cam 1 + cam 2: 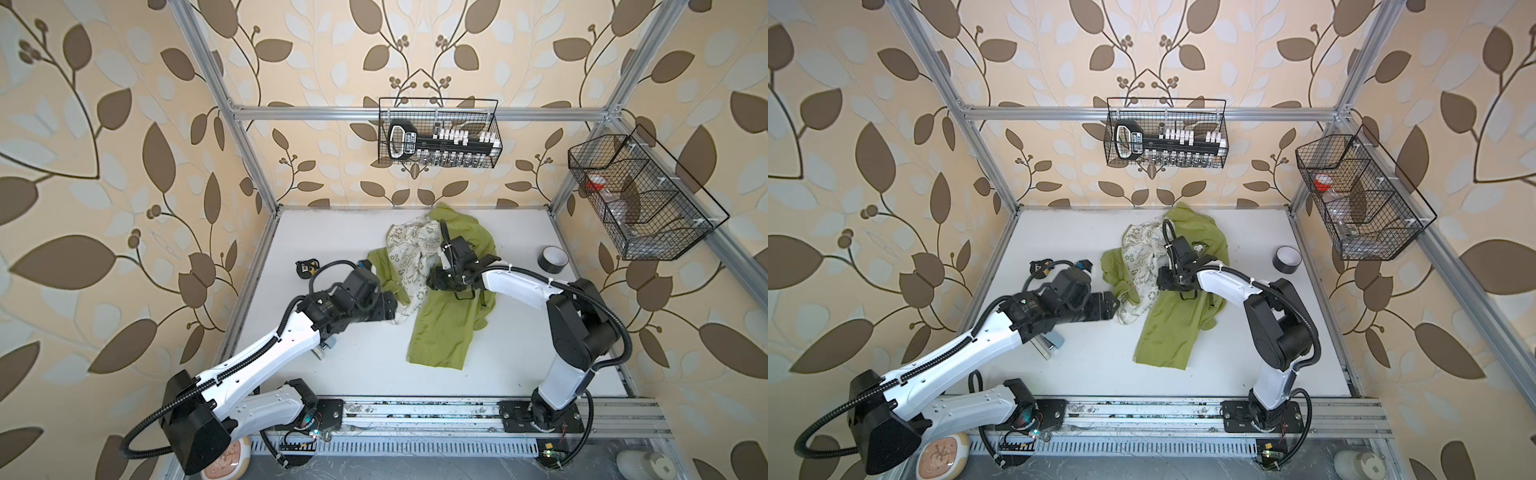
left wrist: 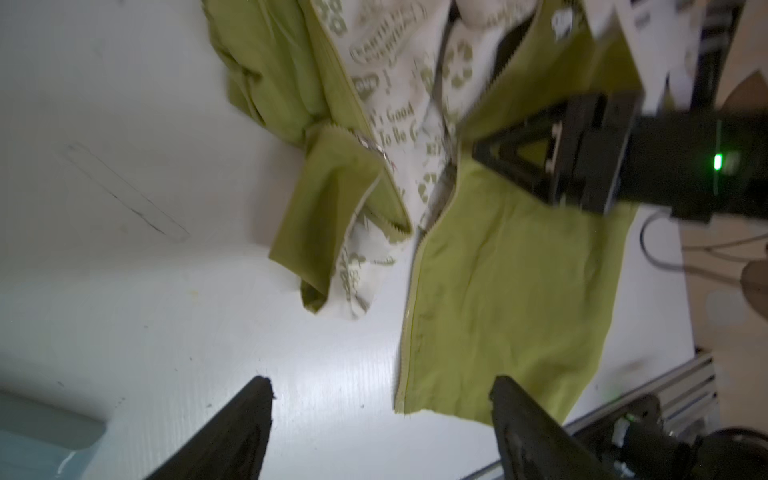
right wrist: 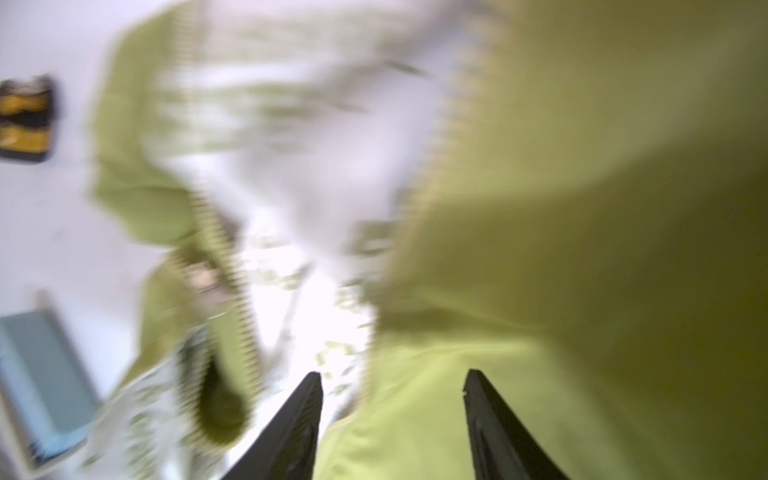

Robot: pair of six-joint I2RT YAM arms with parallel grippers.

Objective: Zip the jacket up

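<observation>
On the white tabletop [image 1: 357, 374] the lime-green thin-fabric hooded jacket [image 1: 444, 328] lies mid-table, hem nearest, front open — pale printed lining showing. The left gripper [image 2: 380, 386], just left of it, gapes wide and empty. Farther, the right gripper [image 3: 394, 374] hovers over green fabric — 2 fingers parted, apparently holding nothing.

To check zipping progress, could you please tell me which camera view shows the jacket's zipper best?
The left wrist view: the zipper of the jacket shows clearly along the open front edges. In both top views the whole jacket shows, but the zipper is too small. The right wrist view is blurred.
</observation>
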